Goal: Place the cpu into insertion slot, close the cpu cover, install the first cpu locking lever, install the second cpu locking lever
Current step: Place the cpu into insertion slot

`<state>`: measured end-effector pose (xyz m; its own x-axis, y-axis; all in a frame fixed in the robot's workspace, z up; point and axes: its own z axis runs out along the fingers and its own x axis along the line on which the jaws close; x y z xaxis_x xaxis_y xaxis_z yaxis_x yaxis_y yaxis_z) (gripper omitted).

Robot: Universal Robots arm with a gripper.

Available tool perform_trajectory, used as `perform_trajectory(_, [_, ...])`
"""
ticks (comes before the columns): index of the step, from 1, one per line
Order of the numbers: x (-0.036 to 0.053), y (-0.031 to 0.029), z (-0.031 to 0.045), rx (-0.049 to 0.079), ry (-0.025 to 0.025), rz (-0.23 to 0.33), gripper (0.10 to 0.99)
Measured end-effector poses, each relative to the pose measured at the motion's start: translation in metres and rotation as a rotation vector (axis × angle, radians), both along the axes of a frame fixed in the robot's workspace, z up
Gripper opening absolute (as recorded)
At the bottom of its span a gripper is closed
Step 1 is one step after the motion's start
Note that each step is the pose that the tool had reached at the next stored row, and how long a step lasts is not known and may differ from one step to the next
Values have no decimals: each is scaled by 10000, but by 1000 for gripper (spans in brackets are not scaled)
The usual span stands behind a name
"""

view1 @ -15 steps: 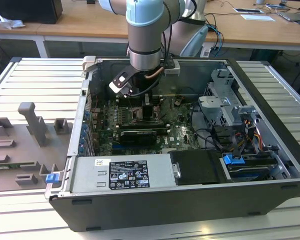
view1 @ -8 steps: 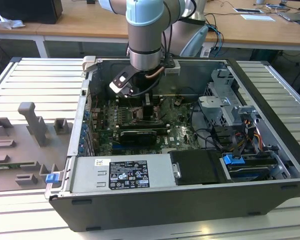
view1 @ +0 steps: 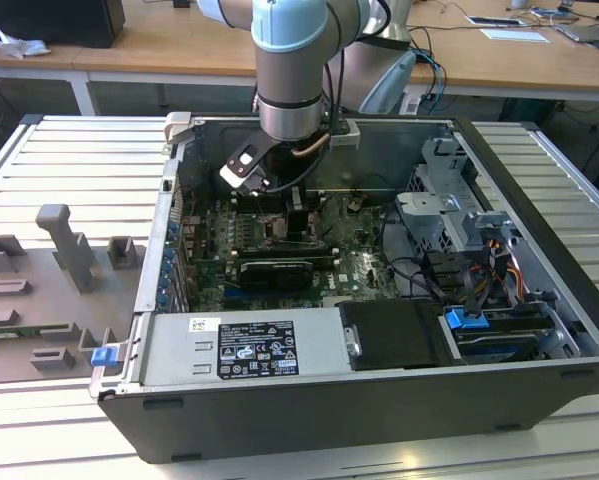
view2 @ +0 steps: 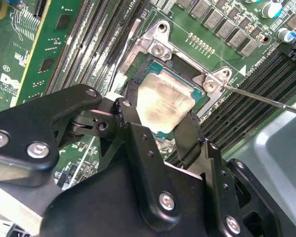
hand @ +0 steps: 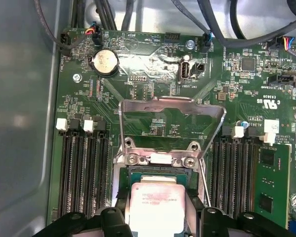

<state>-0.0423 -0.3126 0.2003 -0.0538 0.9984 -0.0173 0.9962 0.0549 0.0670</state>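
Second wrist view: the gripper (view2: 161, 112) was seen pinching the cpu (view2: 165, 98) by two opposite edges, its fingers (view2: 129, 102) pressed one to each side. The cpu was held flat and squarely over the slot (view2: 139, 74), its edges lined up with the slot's rim. Whether it was fully seated could not be told. No long axis was offered by the square chip, so alignment was judged to turn on its edges and corners alone.

In the first wrist view the cover (hand: 170, 102) was found swung up and open, standing at the side of the slot away from the gripper, with the board visible through its window. A thin lever (view2: 266, 101) was seen released, slanting away from a corner of the slot across the memory slots (view2: 256, 74).

In the exterior view the arm (view1: 289, 70) was lowered from 12 o'clock into an open case (view1: 379, 420). The case was laid on a ribbed metal surface (view1: 49, 160). Grey fixture blocks (view1: 69, 250) were set at 9 o'clock of the case, and wooden desks (view1: 159, 40) with cables were seen at 12 o'clock.
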Motion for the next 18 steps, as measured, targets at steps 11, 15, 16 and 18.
perform_trajectory(11, [9,0,-11,-8,-1,-1,612])
perform_trajectory(15, [9,0,15,-7,-1,0,612])
perform_trajectory(16, [9,0,30,-8,-1,-1,612])
perform_trajectory(18, [9,0,58,-8,-1,-1,612])
